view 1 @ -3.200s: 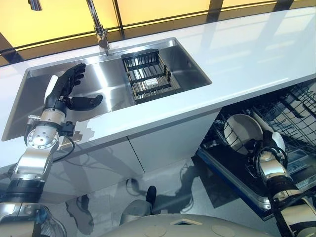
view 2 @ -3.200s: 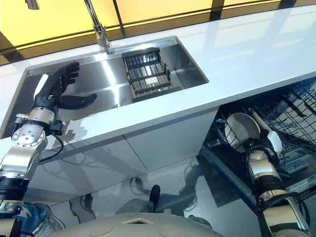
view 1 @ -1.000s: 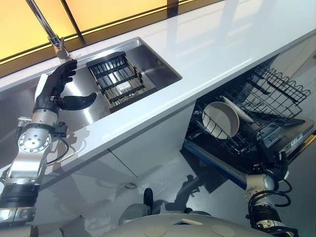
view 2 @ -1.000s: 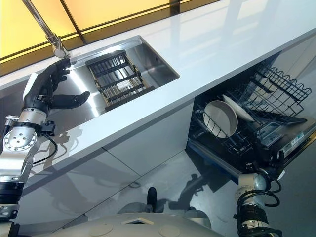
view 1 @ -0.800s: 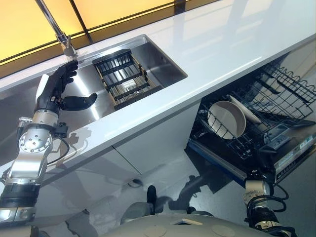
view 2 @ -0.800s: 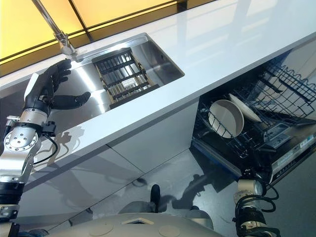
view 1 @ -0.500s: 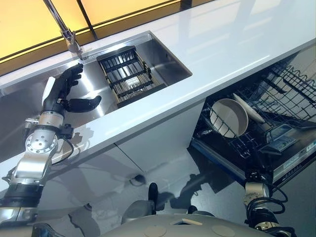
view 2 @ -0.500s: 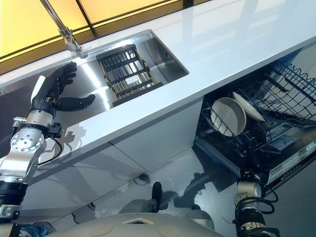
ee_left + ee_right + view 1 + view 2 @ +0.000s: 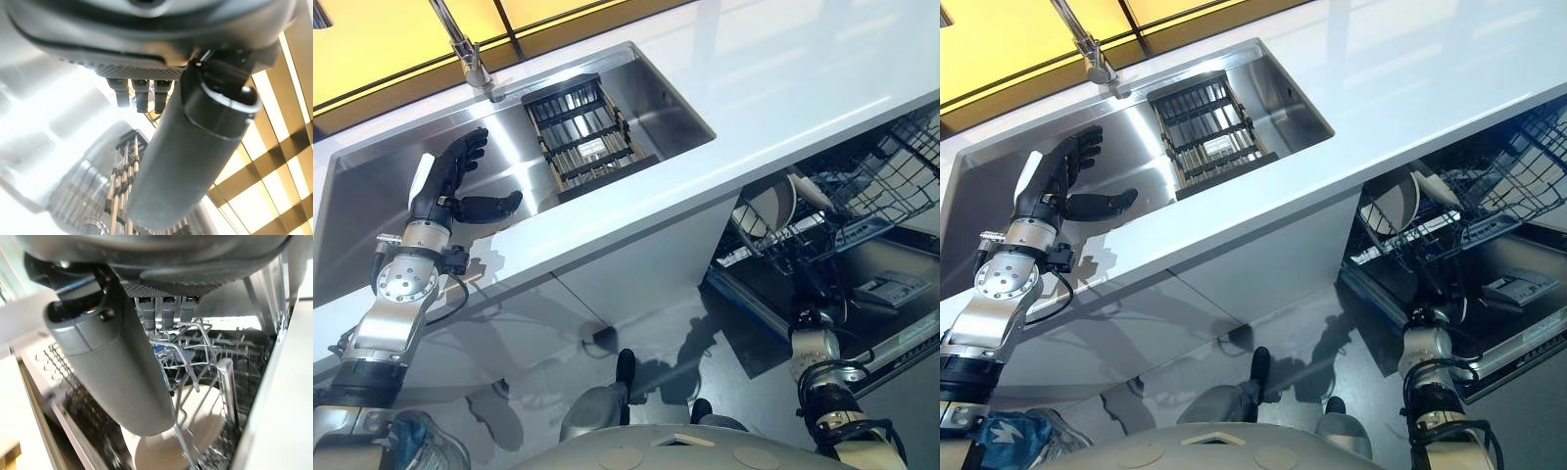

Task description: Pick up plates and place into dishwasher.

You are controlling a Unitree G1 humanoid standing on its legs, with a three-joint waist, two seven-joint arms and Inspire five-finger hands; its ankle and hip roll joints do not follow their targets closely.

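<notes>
Two white plates (image 9: 770, 211) stand on edge in the lower rack (image 9: 803, 240) of the open dishwasher at the right; one of the plates (image 9: 205, 426) shows past my right hand's fingers. My right hand (image 9: 817, 305) is low in front of that rack, open and holding nothing, its thumb (image 9: 117, 362) straight. My left hand (image 9: 450, 188) hovers open above the steel sink (image 9: 372, 186), empty, with its thumb (image 9: 190, 152) stretched out.
A black dish rack (image 9: 582, 137) sits in the sink's right half, to the right of the tap (image 9: 470, 54). The white worktop (image 9: 773, 78) runs above the dishwasher. The lower wire basket (image 9: 886, 162) and the lowered door (image 9: 891, 289) stick out at the right.
The whole picture has swung, so the camera moved. My right hand has left the plate it was on three seconds ago and is below the rack's front. The left hand stays open over the sink.
</notes>
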